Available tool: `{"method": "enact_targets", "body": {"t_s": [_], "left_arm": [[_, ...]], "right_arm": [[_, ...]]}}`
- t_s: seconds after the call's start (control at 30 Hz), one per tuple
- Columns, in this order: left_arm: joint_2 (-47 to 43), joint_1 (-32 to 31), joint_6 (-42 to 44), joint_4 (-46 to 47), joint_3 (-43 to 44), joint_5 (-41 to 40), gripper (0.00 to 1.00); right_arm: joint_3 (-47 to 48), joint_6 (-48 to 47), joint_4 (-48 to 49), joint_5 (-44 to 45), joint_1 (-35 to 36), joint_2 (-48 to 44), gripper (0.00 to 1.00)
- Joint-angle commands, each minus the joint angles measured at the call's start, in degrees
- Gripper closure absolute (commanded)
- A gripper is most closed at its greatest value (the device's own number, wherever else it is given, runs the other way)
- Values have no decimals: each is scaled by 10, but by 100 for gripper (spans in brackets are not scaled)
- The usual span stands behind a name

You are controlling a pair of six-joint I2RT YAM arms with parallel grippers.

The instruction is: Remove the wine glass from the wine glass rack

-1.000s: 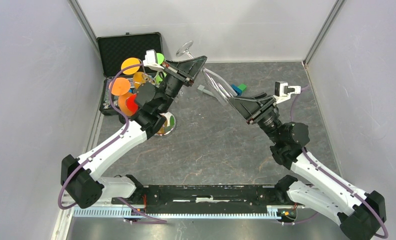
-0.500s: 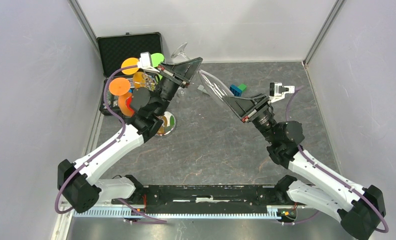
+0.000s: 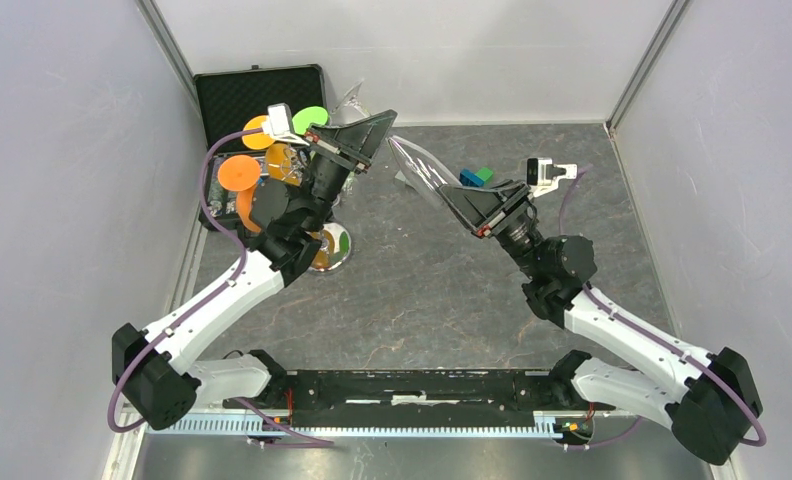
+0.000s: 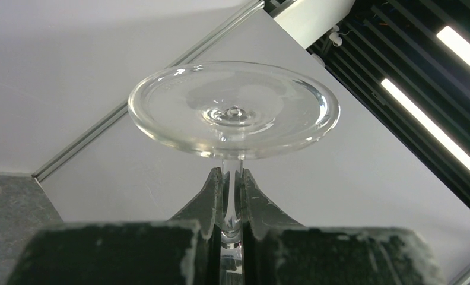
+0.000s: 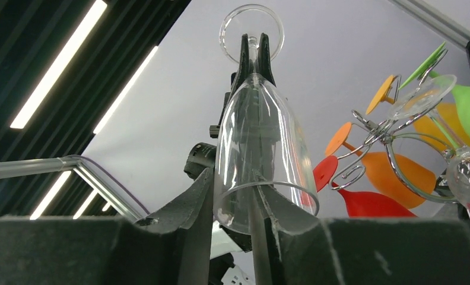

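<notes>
A clear wine glass [image 3: 422, 165] hangs in the air between my two grippers, apart from the rack. My left gripper [image 3: 380, 122] is shut on its stem, just under the round foot [image 4: 232, 110]. My right gripper [image 3: 454, 198] is closing on the bowl's rim, with one finger inside the bowl [image 5: 259, 130] and one outside. The silver wire wine glass rack [image 5: 369, 148] stands at the left. Its disc base [image 3: 334, 250] shows partly behind my left arm. Orange, red and green glasses [image 3: 240, 172] hang on it.
A black foam-lined case [image 3: 257, 95] lies open at the far left corner behind the rack. Blue and green blocks [image 3: 477, 177] and a grey piece [image 3: 404, 180] lie on the table under the held glass. Walls close in on both sides.
Both grippers have moved left and slightly toward the far wall, carrying the clear glass between them. The left grip is unchanged; the right gripper has closed further.
</notes>
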Motion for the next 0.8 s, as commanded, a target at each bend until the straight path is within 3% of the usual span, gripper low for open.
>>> {"method": "enact_targets", "body": {"t_s": [0.0, 0.1, 0.2, 0.33, 0.4, 0.53, 0.7, 0.77], "left_arm": [[-7, -10, 8, 44, -8, 55, 95], [-12, -9, 28, 37, -14, 61, 97], [-17, -9, 35, 40, -28, 51, 97], [-29, -10, 46, 48, -43, 46, 88], [-34, -9, 51, 44, -48, 47, 77], [-38, -9, 59, 33, -52, 72, 44], [-56, -9, 98, -38, -37, 114, 15], [-64, -9, 109, -74, -32, 119, 10]], "right_arm": [[27, 11, 15, -5, -2, 11, 64], [49, 8, -37, -19, -2, 17, 65], [48, 2, -63, -12, -2, 14, 84], [50, -25, -87, -2, -2, 2, 100], [54, -53, -88, 6, -2, -5, 100], [63, -139, -85, 29, -2, -25, 100], [62, -214, -92, 73, -2, -59, 100], [68, -237, -117, 101, -2, -73, 100]]}}
